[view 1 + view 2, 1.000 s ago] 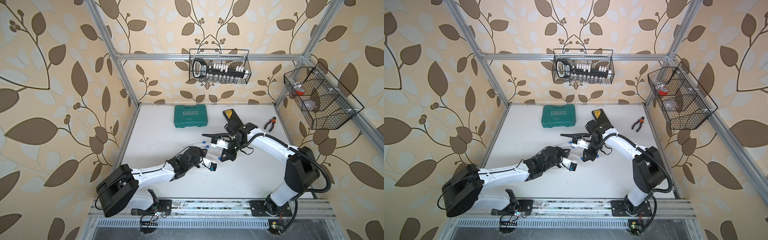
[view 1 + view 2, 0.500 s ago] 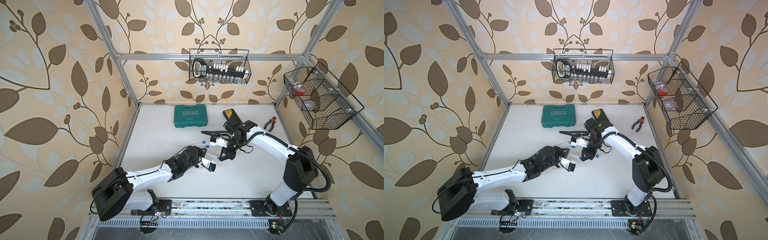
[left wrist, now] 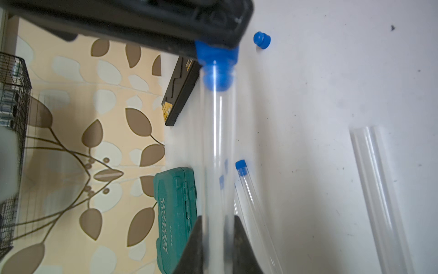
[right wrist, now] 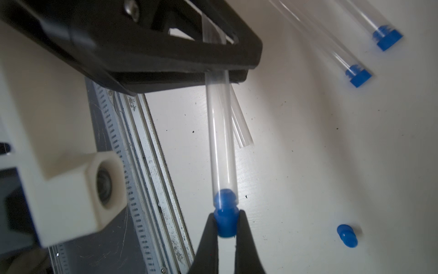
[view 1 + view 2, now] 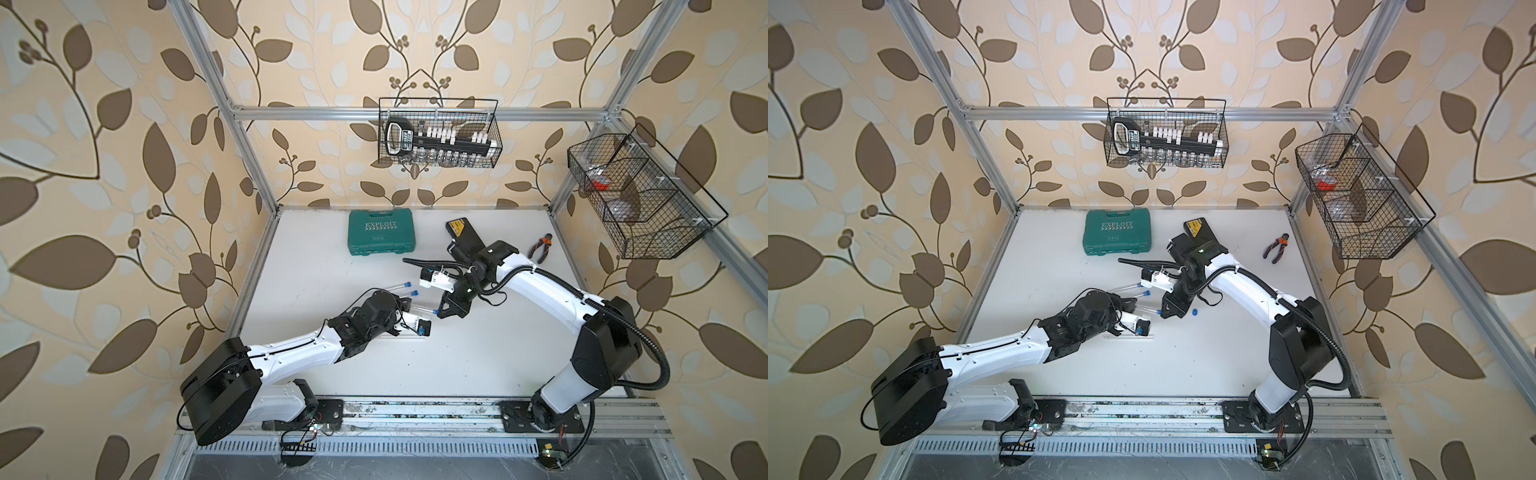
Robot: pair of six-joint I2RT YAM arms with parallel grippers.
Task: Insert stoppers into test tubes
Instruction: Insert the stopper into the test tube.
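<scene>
With left jaws clamping the test tube (image 4: pixel 220 142), right jaws should push their gripped stopper (image 4: pixel 225 223) straight in.

Around me stand walls (image 5: pixel 124 124) papered in cream, with brown and pale leaves on thin dark stems. An aluminium frame (image 5: pixel 332 111) runs along their edges. The white bench (image 5: pixel 316 266) fills the lower middle, evenly lit and flecked with dark specks. A black wire basket (image 5: pixel 436 99) hangs at top centre and a second wire basket (image 5: pixel 665 232) at the right. A metal rail (image 5: pixel 415 409) edges the bottom.
</scene>
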